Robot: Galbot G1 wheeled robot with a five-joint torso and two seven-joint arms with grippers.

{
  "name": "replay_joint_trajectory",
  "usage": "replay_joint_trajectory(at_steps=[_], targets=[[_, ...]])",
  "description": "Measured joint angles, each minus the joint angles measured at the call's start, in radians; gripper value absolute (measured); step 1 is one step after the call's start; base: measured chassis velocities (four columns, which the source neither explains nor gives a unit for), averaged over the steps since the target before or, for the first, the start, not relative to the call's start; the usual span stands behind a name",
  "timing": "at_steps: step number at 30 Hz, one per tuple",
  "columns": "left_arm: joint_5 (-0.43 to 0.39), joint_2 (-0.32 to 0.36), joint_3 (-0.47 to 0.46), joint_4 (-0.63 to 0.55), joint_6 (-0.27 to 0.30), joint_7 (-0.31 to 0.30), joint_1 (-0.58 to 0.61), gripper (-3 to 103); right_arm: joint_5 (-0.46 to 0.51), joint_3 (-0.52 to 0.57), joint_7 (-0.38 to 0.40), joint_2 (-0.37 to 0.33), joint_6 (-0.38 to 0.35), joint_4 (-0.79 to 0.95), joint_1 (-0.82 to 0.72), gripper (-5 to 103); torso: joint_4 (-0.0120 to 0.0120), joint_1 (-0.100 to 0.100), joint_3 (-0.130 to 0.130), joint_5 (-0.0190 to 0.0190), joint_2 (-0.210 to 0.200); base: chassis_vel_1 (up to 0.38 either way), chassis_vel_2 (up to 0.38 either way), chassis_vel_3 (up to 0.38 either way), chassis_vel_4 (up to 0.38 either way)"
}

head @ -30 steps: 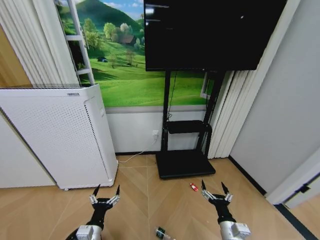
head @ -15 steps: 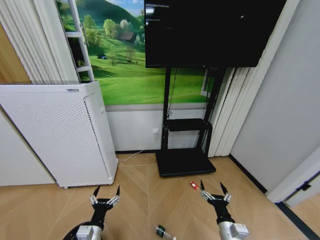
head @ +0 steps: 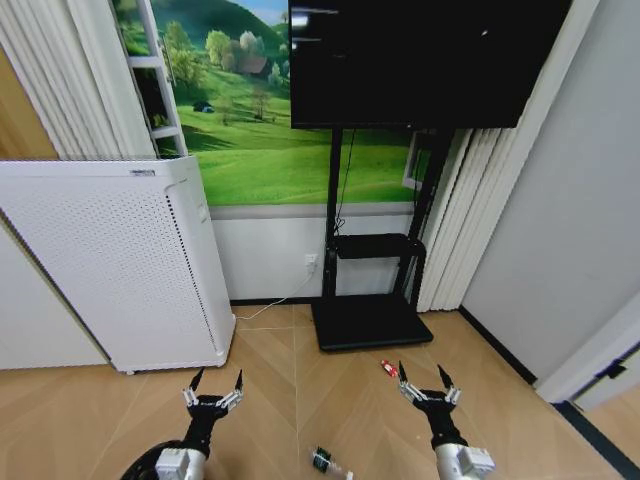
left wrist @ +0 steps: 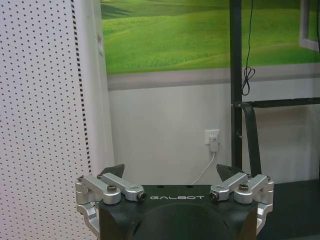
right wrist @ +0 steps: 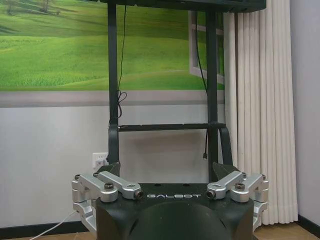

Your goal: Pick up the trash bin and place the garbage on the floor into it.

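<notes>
Left gripper (head: 212,385): spread wide, empty — low over floor (head: 280,400).
Right gripper (head: 422,379): wide, empty.
Garbage: red wrapper (head: 388,368) beside right gripper; bottle (head: 324,462) between arms.

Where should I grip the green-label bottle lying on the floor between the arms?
Probably across the body of the bottle, coming straight down from above. It lies flat on the floor, so its sides are the reachable faces. Both the left gripper and the right gripper hang open; either looks similarly placed.
</notes>
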Motion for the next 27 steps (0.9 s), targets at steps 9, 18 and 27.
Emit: replay_joint_trajectory(at_steps=[9, 18, 27], targets=[[-0.025, 0.013, -0.02, 0.009, 0.004, -0.002, -0.021, 100, -0.002, 0.004, 0.003, 0.001, -0.001, 0.0, -0.002, 100, 0.0, -0.014, -0.024, 0.0, -0.038, 0.0, 0.0, 0.0, 0.0], [-0.024, 0.0, -0.008, 0.011, 0.005, -0.002, -0.015, 100, -0.006, 0.003, 0.015, 0.004, -0.005, -0.006, -0.001, 100, -0.0001, -0.028, -0.049, 0.0, -0.076, 0.0, 0.0, 0.0, 0.0], [-0.024, -0.002, -0.009, 0.013, 0.005, -0.003, -0.012, 100, -0.006, 0.003, 0.027, 0.003, -0.006, -0.006, 0.0, 100, -0.0001, -0.039, -0.068, 0.0, -0.107, 0.0, 0.0, 0.0, 0.0]])
